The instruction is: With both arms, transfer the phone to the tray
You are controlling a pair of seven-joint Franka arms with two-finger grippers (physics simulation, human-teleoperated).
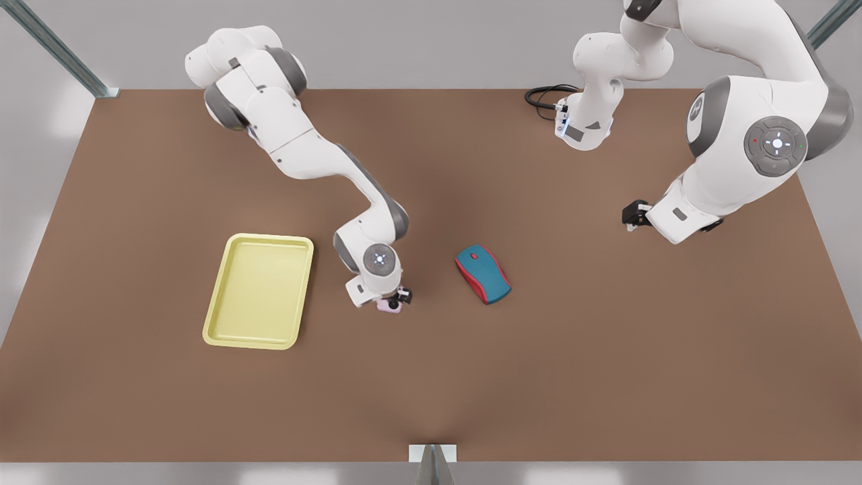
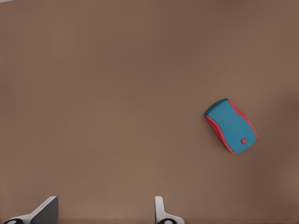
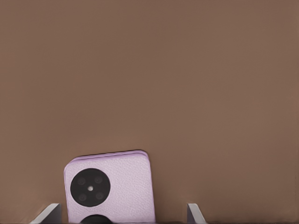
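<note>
The pale pink-lilac phone (image 1: 389, 307) lies flat on the brown table, just right of the tray in the front view, mostly hidden under a wrist there. In the right wrist view the phone (image 3: 117, 186) shows its black round camera spot. My right gripper (image 1: 399, 298) hangs straight over it, open (image 3: 122, 215), one finger on either side with a gap to the phone's edges. The pale yellow tray (image 1: 259, 289) lies on the front view's left with nothing in it. My left gripper (image 1: 633, 215) waits open (image 2: 103, 212) above bare table at the front view's right.
A teal-and-red computer mouse (image 1: 483, 274) lies between the two arms, also in the left wrist view (image 2: 231, 126). A black cable (image 1: 545, 98) loops at the table's far edge by an arm base. Metal frame posts stand at the corners.
</note>
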